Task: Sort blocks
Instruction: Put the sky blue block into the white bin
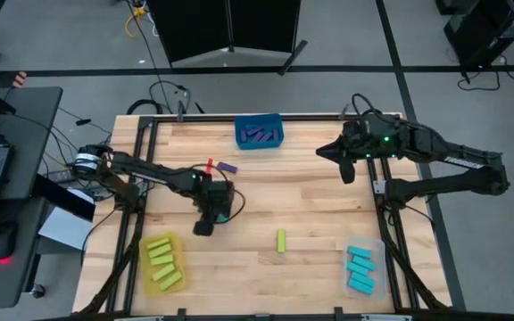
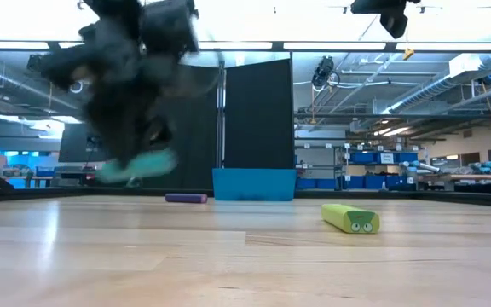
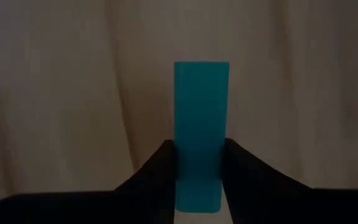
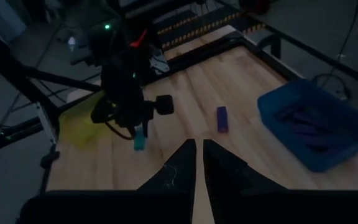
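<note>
While the left gripper (image 3: 197, 171) hangs above the wood with its 2 fingers clamped on 1 cyan block (image 3: 199, 134), the low view shows that block clear of the table (image 2: 245, 256), so my guess is it's mid-carry; the clear bin (image 1: 364, 268) at the near right corner is where the other cyan ones (image 1: 360, 270) already lie. Makes sense it's pinched at one end, leaving most of the bar sticking out for an easy drop.

Also near: the yellow bin (image 1: 161, 263) at the near left with lime blocks in it, and 1 loose lime block (image 1: 281, 241) lying flat between the 2 near bins, still to be sorted.

Farther back, 1 purple block (image 1: 227, 167) lies loose on the wood, well short of the blue bin (image 1: 259, 131) at the far edge that holds the other purples. The right gripper (image 4: 197, 163) waits up near the far right corner, fingers almost together, holding nothing.

Surface is pale butcher-block planks in a black frame. Beyond it there's a black panel, shelving with blue crates, and strip lights overhead.
</note>
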`<state>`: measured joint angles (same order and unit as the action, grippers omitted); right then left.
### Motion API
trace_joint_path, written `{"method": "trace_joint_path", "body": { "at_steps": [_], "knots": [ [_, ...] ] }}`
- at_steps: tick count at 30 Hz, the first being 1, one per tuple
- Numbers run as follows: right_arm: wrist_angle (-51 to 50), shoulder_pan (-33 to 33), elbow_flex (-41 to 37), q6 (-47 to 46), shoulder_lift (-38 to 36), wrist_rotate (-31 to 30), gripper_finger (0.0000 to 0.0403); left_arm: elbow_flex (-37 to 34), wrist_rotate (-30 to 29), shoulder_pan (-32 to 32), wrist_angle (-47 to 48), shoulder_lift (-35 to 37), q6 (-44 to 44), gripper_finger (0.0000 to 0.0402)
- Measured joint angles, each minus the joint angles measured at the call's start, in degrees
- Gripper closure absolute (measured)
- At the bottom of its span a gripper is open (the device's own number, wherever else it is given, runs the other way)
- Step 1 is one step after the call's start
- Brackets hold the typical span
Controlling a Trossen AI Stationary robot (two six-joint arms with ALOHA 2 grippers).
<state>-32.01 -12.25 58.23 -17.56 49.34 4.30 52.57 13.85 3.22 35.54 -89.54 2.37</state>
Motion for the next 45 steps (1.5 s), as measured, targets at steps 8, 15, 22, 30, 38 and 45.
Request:
{"method": "trace_joint_path", "body": {
  "at_steps": [8, 15, 22, 30, 38, 45],
  "knots": [
    [3.2, 0.6, 0.0, -1.9, -1.5, 2.7, 0.0362, 3.2, 0.1, -4.4, -19.2, 8.3, -16.4, 0.0302],
    [14.3, 2.2, 0.0, -6.4, 1.6, 2.9, 0.0340, 3.3, -0.3, -10.4, -47.2, 11.1, -25.7, 0.0302],
    [28.1, 3.5, 0.0, -13.7, 8.4, 2.6, 0.0290, 3.2, -0.2, -13.4, -63.2, 11.1, -26.8, 0.0302],
    [38.5, 3.7, 0.0, -17.7, 13.9, -1.0, 0.0214, 3.8, 2.3, -16.4, -65.3, 11.0, -27.3, 0.0302],
    [44.6, 4.1, 0.0, -15.2, 18.1, -6.2, 0.0179, 10.3, 5.0, -17.9, -57.5, 10.8, -26.2, 0.0302],
    [50.1, 4.1, 0.0, -12.4, 18.9, -7.7, 0.0178, 13.6, 6.8, -18.2, -55.0, 9.6, -27.2, 0.0302]
  ]
}}
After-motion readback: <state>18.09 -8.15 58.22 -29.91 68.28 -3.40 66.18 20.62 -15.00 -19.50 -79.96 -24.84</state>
